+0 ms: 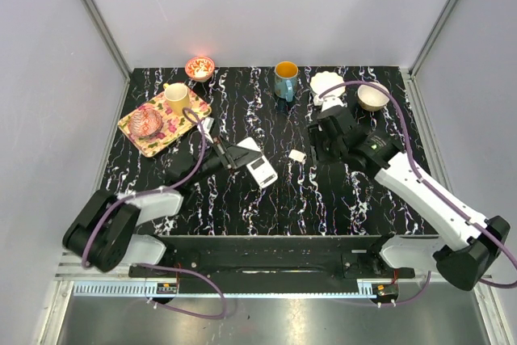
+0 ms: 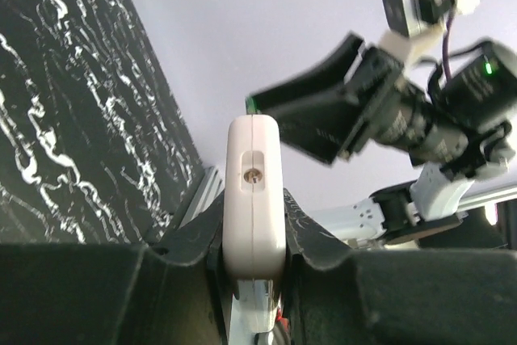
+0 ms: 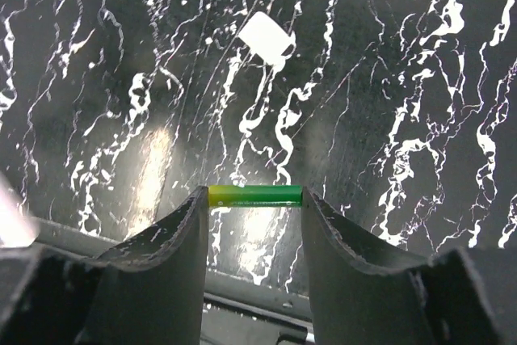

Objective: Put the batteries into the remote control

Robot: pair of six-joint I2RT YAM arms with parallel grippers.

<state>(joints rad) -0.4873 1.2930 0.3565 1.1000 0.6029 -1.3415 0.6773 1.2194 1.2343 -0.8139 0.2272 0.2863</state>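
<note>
My left gripper [image 1: 237, 156] is shut on the white remote control [image 1: 258, 164] and holds it over the table's middle. In the left wrist view the remote [image 2: 254, 191] stands edge-on between the fingers of the left gripper [image 2: 254, 236]. My right gripper [image 1: 317, 144] hovers right of the remote. In the right wrist view it [image 3: 255, 197] is shut on the greenish battery [image 3: 255, 195], clamped end to end between the fingertips, above the table. A small white cover piece [image 1: 297, 155] lies on the table between the grippers and also shows in the right wrist view [image 3: 265, 38]. The reddish battery is out of view.
A flowered tray [image 1: 136, 128] with a yellow cup [image 1: 177, 98] and a glass dish [image 1: 148, 121] sits at the back left. A lit red bowl [image 1: 199, 67], a blue mug [image 1: 285, 79], a white shell dish [image 1: 326, 85] and a tan bowl [image 1: 371, 97] line the back.
</note>
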